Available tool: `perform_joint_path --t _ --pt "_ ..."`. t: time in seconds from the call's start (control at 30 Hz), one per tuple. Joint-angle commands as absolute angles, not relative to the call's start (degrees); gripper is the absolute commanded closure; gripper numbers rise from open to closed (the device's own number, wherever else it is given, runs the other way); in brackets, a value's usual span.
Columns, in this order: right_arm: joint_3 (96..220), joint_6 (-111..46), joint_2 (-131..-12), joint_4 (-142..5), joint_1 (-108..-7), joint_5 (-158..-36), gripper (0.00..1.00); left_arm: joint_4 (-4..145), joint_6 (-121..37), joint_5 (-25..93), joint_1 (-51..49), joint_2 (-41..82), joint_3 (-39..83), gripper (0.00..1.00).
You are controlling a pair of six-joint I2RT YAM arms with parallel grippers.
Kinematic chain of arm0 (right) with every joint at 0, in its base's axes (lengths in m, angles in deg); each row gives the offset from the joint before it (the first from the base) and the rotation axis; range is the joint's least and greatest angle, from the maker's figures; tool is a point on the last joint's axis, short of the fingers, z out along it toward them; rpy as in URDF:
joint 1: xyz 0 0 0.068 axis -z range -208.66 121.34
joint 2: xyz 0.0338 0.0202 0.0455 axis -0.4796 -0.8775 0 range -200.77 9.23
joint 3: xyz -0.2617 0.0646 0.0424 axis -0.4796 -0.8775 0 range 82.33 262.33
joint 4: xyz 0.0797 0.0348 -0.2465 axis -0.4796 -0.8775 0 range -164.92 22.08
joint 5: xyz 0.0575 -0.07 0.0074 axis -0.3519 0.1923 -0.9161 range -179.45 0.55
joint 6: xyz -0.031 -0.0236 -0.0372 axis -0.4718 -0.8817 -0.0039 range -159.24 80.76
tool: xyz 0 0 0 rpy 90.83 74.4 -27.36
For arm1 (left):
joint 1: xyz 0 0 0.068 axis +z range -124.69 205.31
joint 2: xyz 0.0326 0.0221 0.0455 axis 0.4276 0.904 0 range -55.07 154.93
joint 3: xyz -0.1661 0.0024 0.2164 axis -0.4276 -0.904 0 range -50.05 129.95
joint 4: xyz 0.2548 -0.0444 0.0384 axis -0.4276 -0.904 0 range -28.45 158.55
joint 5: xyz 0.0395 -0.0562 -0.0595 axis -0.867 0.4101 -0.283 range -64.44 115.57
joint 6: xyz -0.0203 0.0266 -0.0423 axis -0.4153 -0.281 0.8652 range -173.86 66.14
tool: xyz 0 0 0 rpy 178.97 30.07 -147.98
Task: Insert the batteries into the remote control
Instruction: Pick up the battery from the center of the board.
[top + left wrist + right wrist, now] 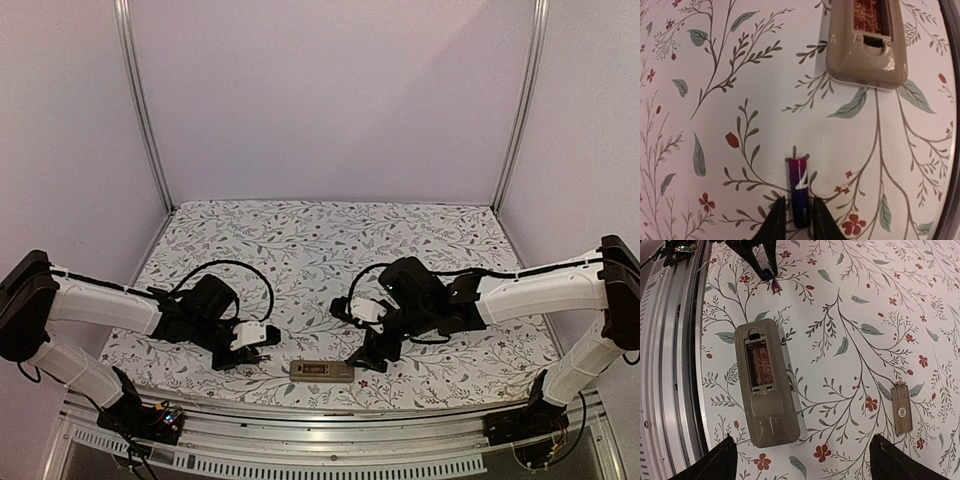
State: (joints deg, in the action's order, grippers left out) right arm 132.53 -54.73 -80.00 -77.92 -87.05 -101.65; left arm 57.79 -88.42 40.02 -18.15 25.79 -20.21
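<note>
Down at the near edge of the table (330, 240), the remote control (767, 385) lies on its face, greyish-tan back up, and its battery recess stands open. I see only a reddish board inside and no cell. A small tan plate (901, 407), which I take for the cover, lies well apart from it on the flowered cloth.

My left gripper (799, 220) is low over one battery (800, 192), a dark purple cell lying flat on the cloth near the remote's end. My fingers (775, 222) stand narrow, one on each side of it and just beside it. I cannot tell whether the pads actually press on it.

My right gripper (805, 467) hangs above the remote, its fingers spread wide with nothing between them.

I judge the task barely begun: the recess is uncovered, but neither cell is seated. This one is not yet lifted, and I cannot find the second battery in any view.
</note>
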Motion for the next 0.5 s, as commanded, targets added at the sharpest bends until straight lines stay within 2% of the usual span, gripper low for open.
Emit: perform_joint_path --t 0.0,0.07,0.27,0.47 --pt "132.47 -54.18 -80.65 -77.64 -87.19 -101.97 0.09 56.76 -88.79 39.37 -17.77 26.82 -21.59 0.9" --pt "131.98 -54.23 -80.53 -77.36 -87.19 -102.06 0.1 55.74 -89.56 39.52 -17.8 26.38 -22.06 1.0" --pt "131.33 -55.93 -82.2 -76.29 -87.19 -102.92 0.09 54.01 -86.31 37.38 -19.48 23.46 -16.89 1.0" --pt "127.48 -59.36 -84.57 -70.72 -87.32 -105.85 0.07 49.99 -82.78 37.38 -28.14 24.69 -7.93 1.0"
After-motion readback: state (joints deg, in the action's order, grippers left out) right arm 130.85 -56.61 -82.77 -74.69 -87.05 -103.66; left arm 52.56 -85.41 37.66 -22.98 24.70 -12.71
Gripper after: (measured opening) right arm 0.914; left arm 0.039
